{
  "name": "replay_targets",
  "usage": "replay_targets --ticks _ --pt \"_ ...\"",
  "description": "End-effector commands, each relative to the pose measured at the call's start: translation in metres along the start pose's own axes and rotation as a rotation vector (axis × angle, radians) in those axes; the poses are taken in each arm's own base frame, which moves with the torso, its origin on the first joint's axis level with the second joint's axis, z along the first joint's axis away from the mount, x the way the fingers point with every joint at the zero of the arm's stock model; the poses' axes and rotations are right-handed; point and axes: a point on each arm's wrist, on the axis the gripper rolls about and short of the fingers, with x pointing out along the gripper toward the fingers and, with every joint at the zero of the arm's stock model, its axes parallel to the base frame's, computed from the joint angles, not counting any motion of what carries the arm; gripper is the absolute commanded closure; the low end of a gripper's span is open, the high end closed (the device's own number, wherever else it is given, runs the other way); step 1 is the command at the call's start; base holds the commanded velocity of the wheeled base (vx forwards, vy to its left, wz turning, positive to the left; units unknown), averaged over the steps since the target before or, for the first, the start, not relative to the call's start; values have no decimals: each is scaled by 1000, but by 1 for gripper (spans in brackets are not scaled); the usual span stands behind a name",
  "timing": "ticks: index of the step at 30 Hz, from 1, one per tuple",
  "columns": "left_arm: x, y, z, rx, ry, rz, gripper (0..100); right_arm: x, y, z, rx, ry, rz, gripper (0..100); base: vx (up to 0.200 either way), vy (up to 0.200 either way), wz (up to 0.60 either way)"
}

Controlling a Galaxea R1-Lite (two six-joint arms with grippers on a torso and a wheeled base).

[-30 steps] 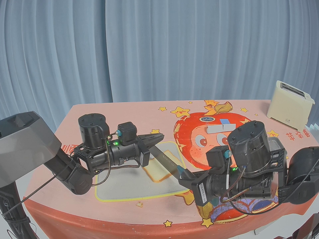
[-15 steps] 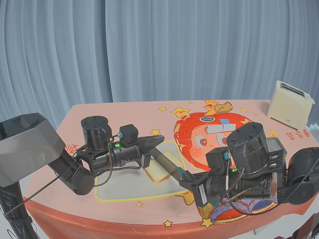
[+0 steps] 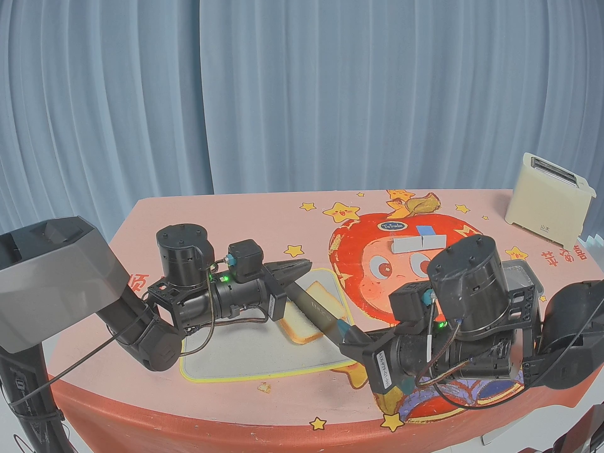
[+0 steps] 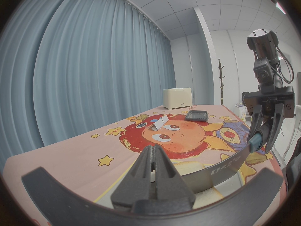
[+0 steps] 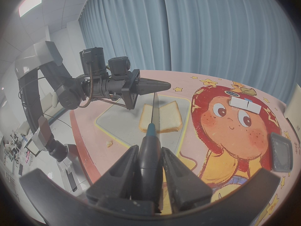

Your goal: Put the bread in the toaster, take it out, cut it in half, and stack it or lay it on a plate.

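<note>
Right pincer (image 5: 150,148) clamped on knife (image 5: 155,110) handle, blade across bread (image 5: 171,116) middle for halving cut. Left pincer (image 3: 306,264) closed, tips at blade's far end, probably steadying it. Bread flat on cutting mat (image 3: 239,347), sparing surface (image 3: 251,221).

Knife (image 3: 316,307) across the bread (image 3: 300,330)

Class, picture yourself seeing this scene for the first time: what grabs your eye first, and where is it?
The knife lies across the bread on the cutting mat, its handle clamped in the right gripper. The left gripper, shut, sits over the blade's far end. A cream toaster stands far back on the right side.
</note>
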Motion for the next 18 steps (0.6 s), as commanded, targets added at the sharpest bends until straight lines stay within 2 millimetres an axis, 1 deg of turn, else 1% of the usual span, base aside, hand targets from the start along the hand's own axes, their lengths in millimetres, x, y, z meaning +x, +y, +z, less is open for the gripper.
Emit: replay_targets --ticks 1,12,15,18 --pt "2 0 -6 -8 19 -4 100 1 0 -1 -1 8 -1 100 0 0 0" --pt "2 0 -6 -7 21 -4 100 1 -2 -10 -4 33 -7 100 0 0 0" --pt "4 -6 -5 -4 19 -19 100 1 -3 -11 -3 42 -9 100 0 0 0" --pt "4 -7 -5 -3 17 -22 100 1 -3 -12 -3 40 -9 100 0 0 0"
